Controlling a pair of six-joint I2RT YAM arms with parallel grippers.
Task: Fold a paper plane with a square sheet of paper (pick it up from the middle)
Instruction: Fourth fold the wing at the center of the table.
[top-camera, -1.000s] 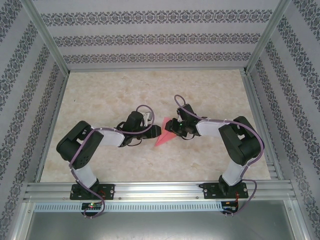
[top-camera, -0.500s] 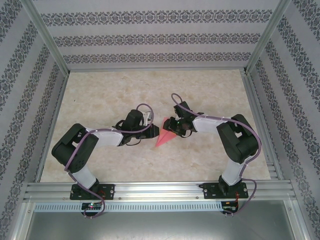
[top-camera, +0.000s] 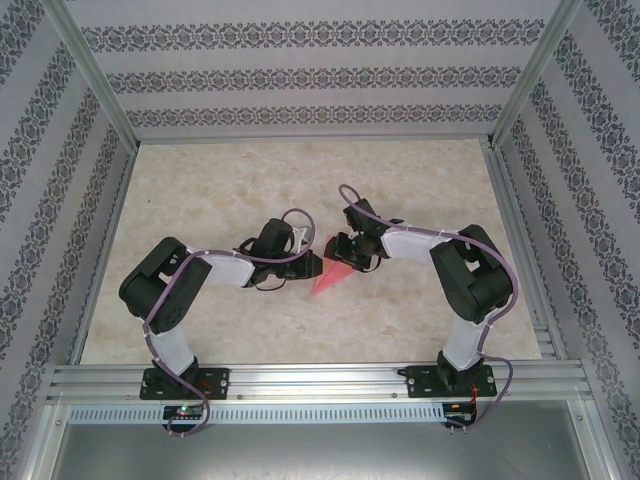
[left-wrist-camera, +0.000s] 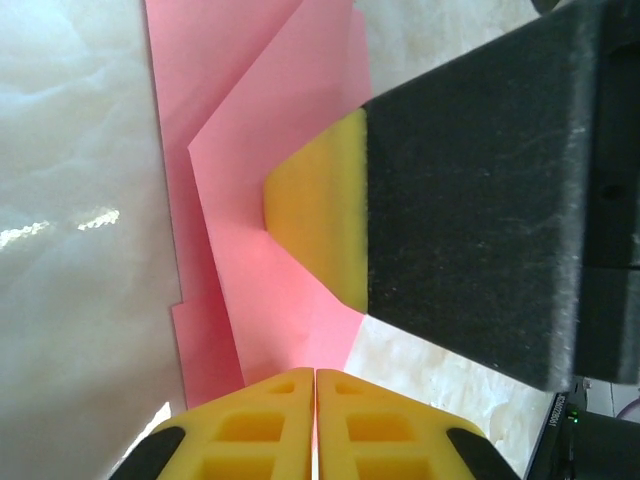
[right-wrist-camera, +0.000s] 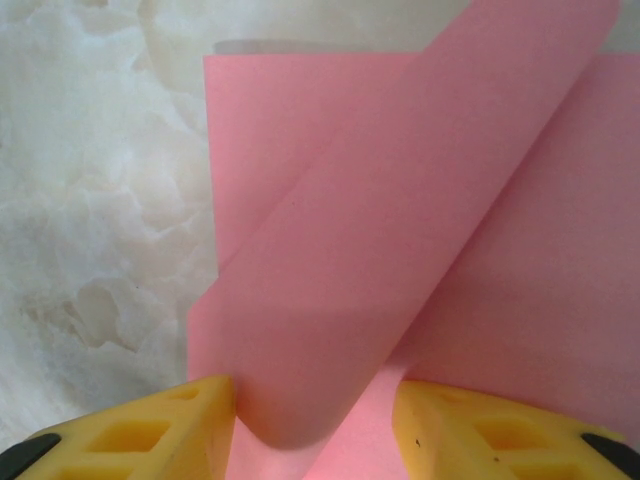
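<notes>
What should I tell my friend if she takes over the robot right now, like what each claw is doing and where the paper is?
Left gripper: shut, apparently pinching an edge of the pink paper.
Right gripper: jaws apart, with a curled flap of the paper between them, not pressed flat.
Paper: in the middle of the table, between the two grippers.
Done: several folds are in, and the paper tapers to a point on its near side.
Left: crease the loose flap down, then make the remaining folds. It is not a finished plane yet.
</notes>
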